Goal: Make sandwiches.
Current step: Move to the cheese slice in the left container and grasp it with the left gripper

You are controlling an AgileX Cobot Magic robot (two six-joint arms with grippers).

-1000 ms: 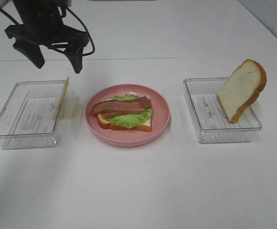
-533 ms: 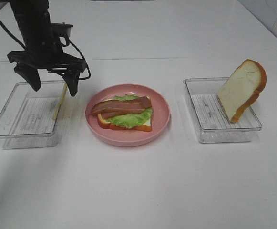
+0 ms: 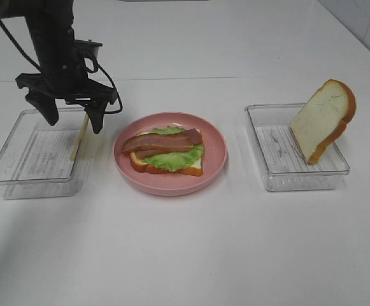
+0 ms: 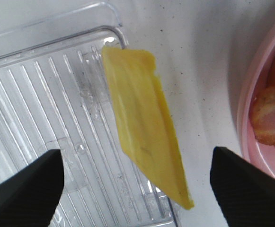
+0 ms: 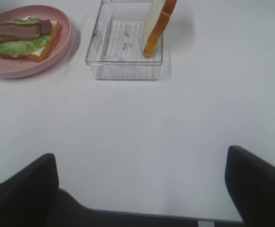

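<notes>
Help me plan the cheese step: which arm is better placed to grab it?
Left. Its open jaws hang over the cheese slice leaning in the tray; the right jaws sit far away.

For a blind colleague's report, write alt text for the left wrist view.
A yellow cheese slice stands tilted against the wall of a clear ribbed tray; the open left end effector straddles it without touching. Part of a pink plate shows beside the tray.

Two clear trays: left tray (image 3: pixel 32 188) and right tray (image 3: pixel 299 182). One pink plate (image 3: pixel 216 150). Two bread slices: lower slice (image 3: pixel 191 169) and leaning slice (image 3: pixel 318 124). One lettuce leaf (image 3: pixel 172 159). Bacon strips (image 3: pixel 162 140), seemingly two, overlapping. One cheese square (image 4: pixel 144 132).
</notes>
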